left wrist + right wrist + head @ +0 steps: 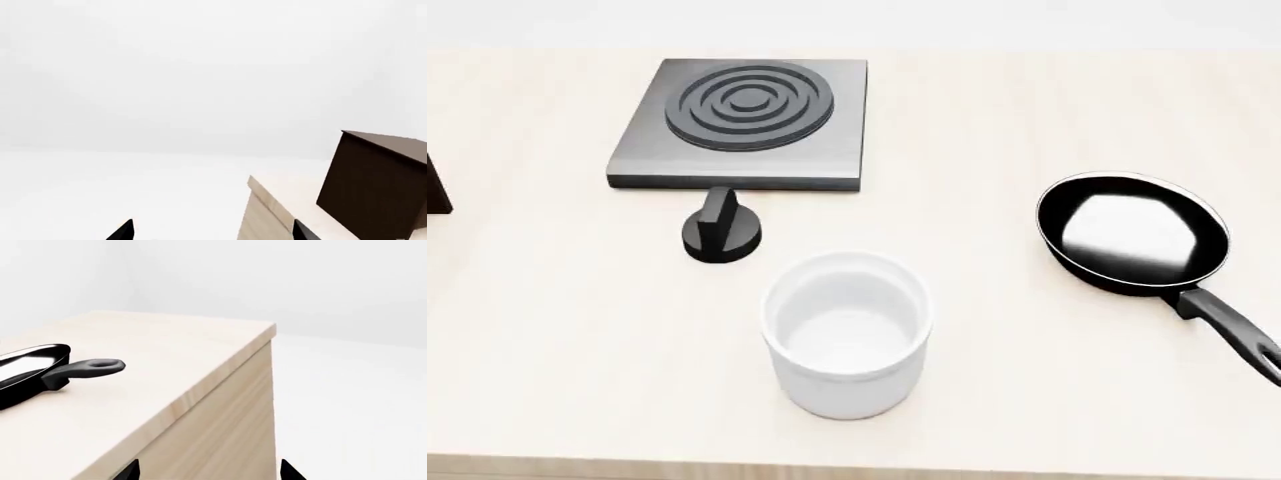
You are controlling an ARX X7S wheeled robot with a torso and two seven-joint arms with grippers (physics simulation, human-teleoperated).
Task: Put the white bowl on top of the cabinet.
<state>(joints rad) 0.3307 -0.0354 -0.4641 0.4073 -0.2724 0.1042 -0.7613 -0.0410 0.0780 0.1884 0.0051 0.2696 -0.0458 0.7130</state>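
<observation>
Both grippers show only black fingertips spread apart, holding nothing: the left gripper (212, 231) off the table (1068, 380) corner near the cabinet (373, 192), the right gripper (208, 471) beside the table's side. The bowl (846, 333) stands upright near the table's front edge, just before the knob (722, 232) and stove (745, 122), with the pan (1134, 233) well apart and bare tabletop around it.

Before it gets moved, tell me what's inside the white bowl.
Nothing shows inside the white bowl: the head view looks down past its rim onto a bare white floor. The inner wall nearest the camera is hidden by the rim.
</observation>
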